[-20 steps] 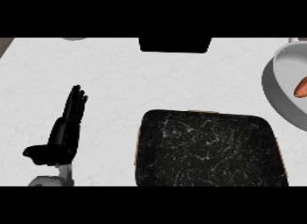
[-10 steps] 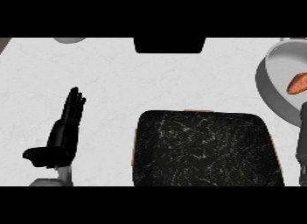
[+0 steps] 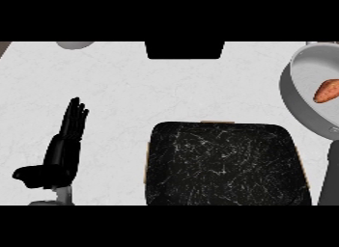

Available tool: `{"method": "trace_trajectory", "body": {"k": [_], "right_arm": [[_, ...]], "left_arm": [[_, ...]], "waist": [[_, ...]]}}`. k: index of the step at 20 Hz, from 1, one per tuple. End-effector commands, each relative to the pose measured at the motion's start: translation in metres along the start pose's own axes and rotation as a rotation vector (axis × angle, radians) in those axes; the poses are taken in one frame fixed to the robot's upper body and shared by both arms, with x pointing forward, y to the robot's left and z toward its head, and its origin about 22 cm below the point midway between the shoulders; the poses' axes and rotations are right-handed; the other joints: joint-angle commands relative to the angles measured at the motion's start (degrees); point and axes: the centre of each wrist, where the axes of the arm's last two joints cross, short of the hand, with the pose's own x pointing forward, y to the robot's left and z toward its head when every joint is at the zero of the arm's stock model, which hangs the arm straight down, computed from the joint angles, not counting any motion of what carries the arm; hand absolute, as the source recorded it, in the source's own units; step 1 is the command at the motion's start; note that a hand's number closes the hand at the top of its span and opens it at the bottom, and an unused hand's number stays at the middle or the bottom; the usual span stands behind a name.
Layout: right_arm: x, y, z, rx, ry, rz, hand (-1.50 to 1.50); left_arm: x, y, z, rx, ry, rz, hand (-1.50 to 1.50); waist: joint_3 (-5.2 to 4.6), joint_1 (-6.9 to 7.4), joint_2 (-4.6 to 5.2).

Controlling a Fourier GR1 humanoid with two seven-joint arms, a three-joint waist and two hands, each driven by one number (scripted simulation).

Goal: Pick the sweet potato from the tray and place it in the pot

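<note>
The orange sweet potato point(image 3: 330, 90) lies inside the grey pot point(image 3: 291, 94) at the right edge, with nothing touching it. The black marbled tray point(image 3: 225, 166) with a thin wooden rim sits at the lower centre and holds nothing. My left hand point(image 3: 63, 152) rests open on the counter at the left, fingers straight and pointing up, far from the tray and the pot. A dark part of my right hand point(image 3: 337, 171) shows at the right edge, below the pot and beside the tray; the view's edge cuts it off.
A black rectangular object point(image 3: 185, 49) stands at the counter's far edge in the middle. A grey round object point(image 3: 76, 45) is partly in view at the top left. White counter lies between my left hand and the tray.
My right hand has let go of the sweet potato, which now lies in the pot, and has drawn back down along the right edge. The left hand shifted slightly to the left.
</note>
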Motion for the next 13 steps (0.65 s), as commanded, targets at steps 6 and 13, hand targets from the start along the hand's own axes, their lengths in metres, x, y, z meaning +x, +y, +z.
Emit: {"method": "trace_trajectory", "body": {"k": [6,13], "right_arm": [[-0.029,-0.058,-0.010,-0.076,0.019,-0.054,-1.50],[-0.025,-0.088,-0.029,-0.187,0.018,-0.097,-1.50]], "left_arm": [[-0.007,-0.010,-0.008,-0.010,0.004,0.015,0.00],[-0.013,0.001,-0.008,0.000,0.017,0.007,0.00]], "waist": [[-0.03,-0.03,0.03],[-0.03,-0.07,0.12]]}}
